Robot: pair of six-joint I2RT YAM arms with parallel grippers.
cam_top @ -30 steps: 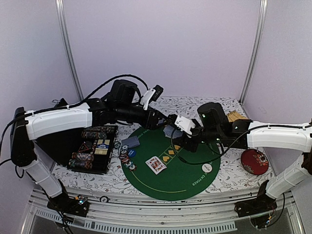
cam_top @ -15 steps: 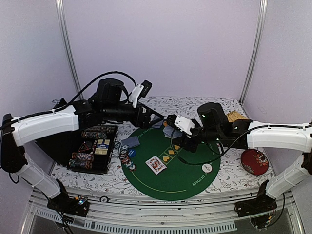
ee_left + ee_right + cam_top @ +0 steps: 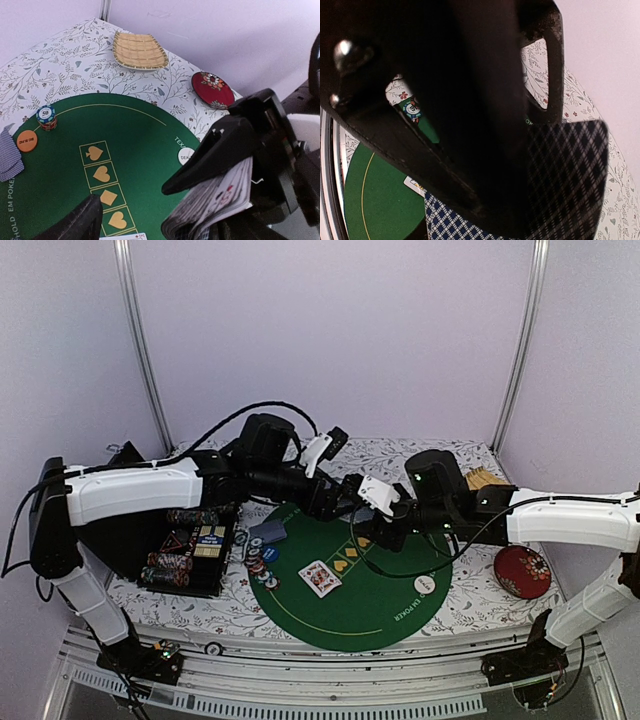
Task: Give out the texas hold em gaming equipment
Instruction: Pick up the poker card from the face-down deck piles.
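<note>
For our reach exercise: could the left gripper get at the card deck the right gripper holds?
Likely yes: the left gripper sits open beside the deck in the right gripper, nothing between.

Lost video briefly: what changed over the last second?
The left gripper drew back left, then swung right again, ending beside the deck held by the right gripper. Nothing was taken or let go. The right arm, cards and chips on the mat stayed put.
</note>
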